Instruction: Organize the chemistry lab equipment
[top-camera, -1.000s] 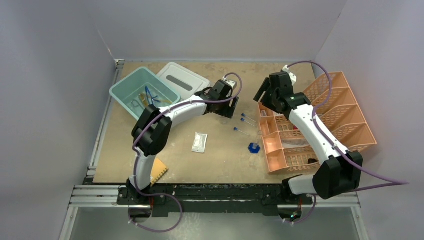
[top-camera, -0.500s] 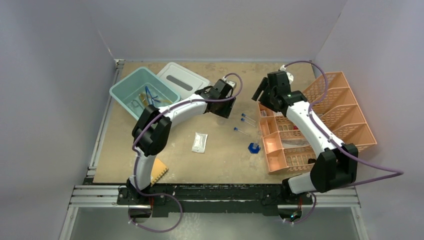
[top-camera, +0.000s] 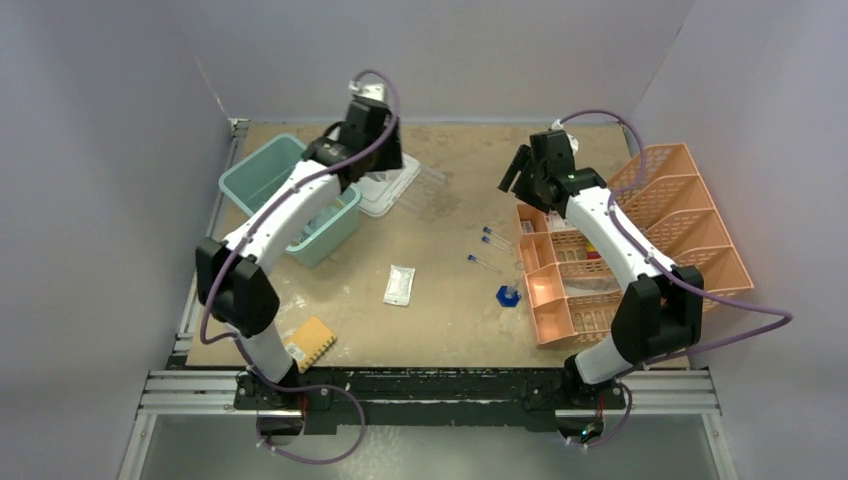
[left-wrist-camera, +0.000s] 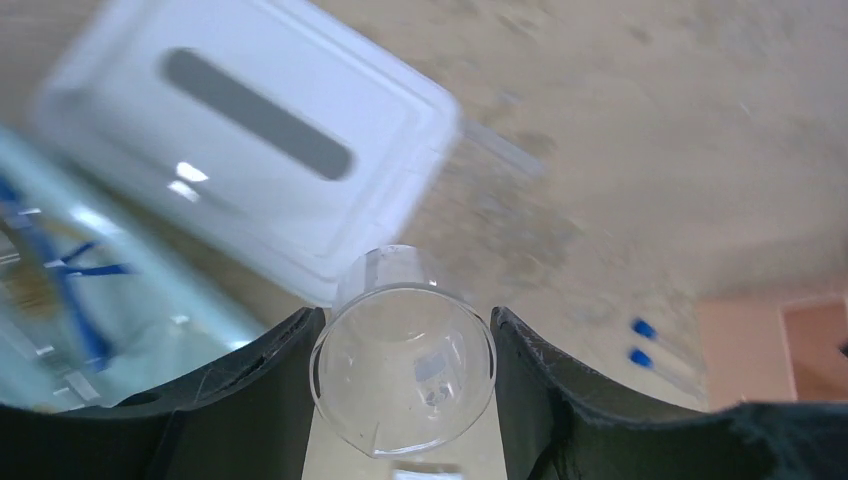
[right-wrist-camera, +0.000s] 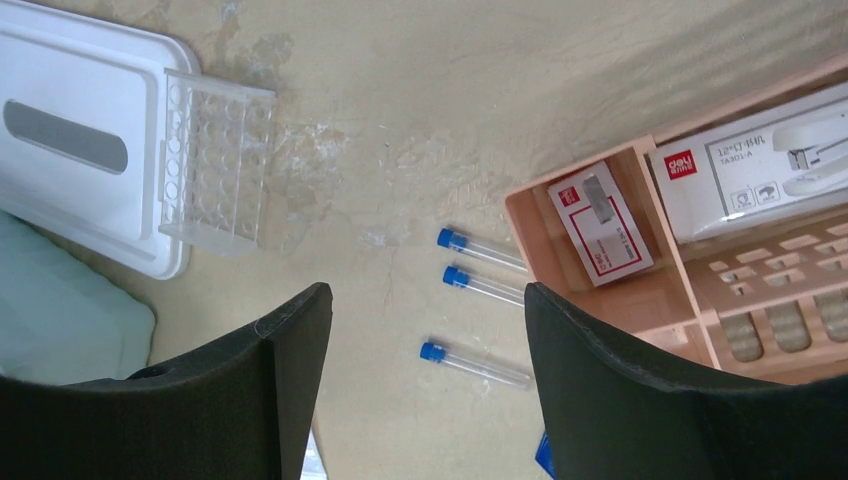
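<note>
Grip check: holding a clear beaker (left-wrist-camera: 400, 400) snug between both fingers of the left gripper (left-wrist-camera: 404, 335), glass touching each side. Past those fingertips, white lid (left-wrist-camera: 250, 150), with teal bin (left-wrist-camera: 60, 290) off to their left. On the right gripper (right-wrist-camera: 427, 295), fingers spread wide, gripping nothing. Just beyond that gap, three blue-capped test tubes (right-wrist-camera: 485, 285) lying loose. Farther out, clear tube rack (right-wrist-camera: 215, 165) to the left, peach organiser (right-wrist-camera: 610, 300) to the right.
</note>
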